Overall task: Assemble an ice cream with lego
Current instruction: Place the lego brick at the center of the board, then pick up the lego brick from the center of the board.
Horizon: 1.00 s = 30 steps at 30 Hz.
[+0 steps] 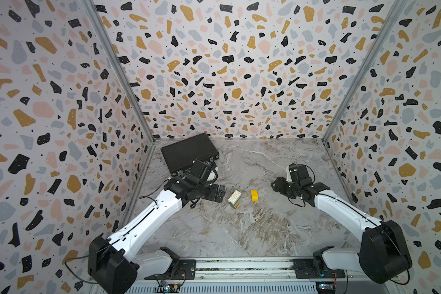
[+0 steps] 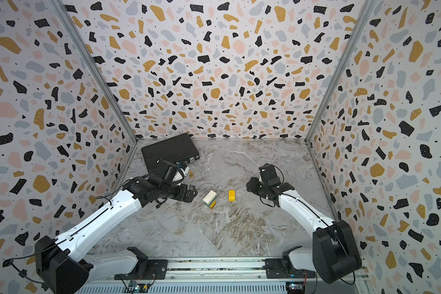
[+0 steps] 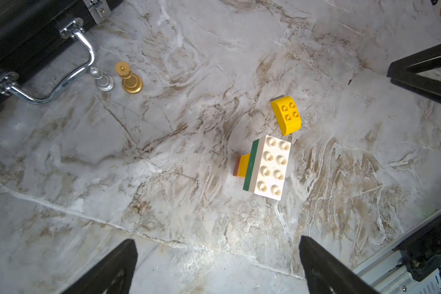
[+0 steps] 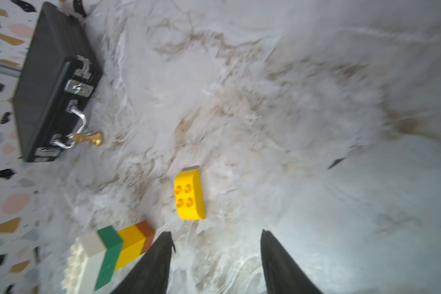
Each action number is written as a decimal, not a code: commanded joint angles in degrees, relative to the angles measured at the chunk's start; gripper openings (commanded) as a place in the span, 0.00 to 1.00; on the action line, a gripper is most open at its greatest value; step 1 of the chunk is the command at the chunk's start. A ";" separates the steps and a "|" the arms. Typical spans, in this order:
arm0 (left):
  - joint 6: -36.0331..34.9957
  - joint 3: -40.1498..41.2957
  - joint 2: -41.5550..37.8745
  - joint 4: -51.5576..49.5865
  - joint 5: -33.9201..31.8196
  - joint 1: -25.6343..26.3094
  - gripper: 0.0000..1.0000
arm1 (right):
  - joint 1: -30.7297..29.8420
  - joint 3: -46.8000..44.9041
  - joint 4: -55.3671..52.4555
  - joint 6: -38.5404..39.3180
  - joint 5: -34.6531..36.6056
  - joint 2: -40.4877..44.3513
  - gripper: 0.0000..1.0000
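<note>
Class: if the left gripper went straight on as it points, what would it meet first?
Probably the striped stack of white, green, yellow and orange-brown toy bricks, straight ahead of the open left gripper; whether it would pass above is unclear.

Smooth, glossy plastic on the ice cream stack and the half-round yellow brick at mid-table. Matt black shell on the case at far left, with a polished chrome handle; metallic sheen on the gold figurine and silver figurine beside it. Marble-look, faintly sheened tabletop underneath.
</note>
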State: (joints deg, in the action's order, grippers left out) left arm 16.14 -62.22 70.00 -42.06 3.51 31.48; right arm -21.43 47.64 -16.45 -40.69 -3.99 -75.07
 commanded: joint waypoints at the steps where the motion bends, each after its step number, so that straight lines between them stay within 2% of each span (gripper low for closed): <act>1: 0.96 -3.08 -0.35 -0.74 -3.68 -0.29 0.99 | 1.38 0.99 -4.53 3.39 12.03 -1.07 0.59; 3: 3.05 -6.08 1.30 -1.81 -3.51 0.74 0.99 | 2.37 0.07 -2.68 1.24 12.24 -1.70 0.59; 5: 4.10 -11.40 6.04 -4.57 -5.92 5.18 1.00 | 3.06 -2.24 0.51 -0.40 12.25 -1.58 0.58; 9: 5.01 -25.98 19.61 -12.15 -10.34 13.40 1.00 | 4.80 -8.03 5.66 -3.91 14.81 0.61 0.58; 14: 7.61 -42.44 36.06 -17.71 -11.51 17.79 1.00 | 9.10 -14.27 11.30 -8.11 10.96 4.16 0.56; 23: 10.58 -71.17 63.62 -29.90 -9.59 19.76 0.95 | 11.90 -17.82 13.32 -11.52 10.54 6.54 0.55; 30: 13.66 -75.90 72.14 -30.39 -8.99 19.29 0.88 | 12.11 -18.37 13.53 -11.62 11.00 7.59 0.55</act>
State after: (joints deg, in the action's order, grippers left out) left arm 27.40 -135.90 141.43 -69.38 -5.85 51.13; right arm -9.58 29.50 -3.55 -51.64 6.68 -68.71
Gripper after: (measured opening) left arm 0.892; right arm 0.545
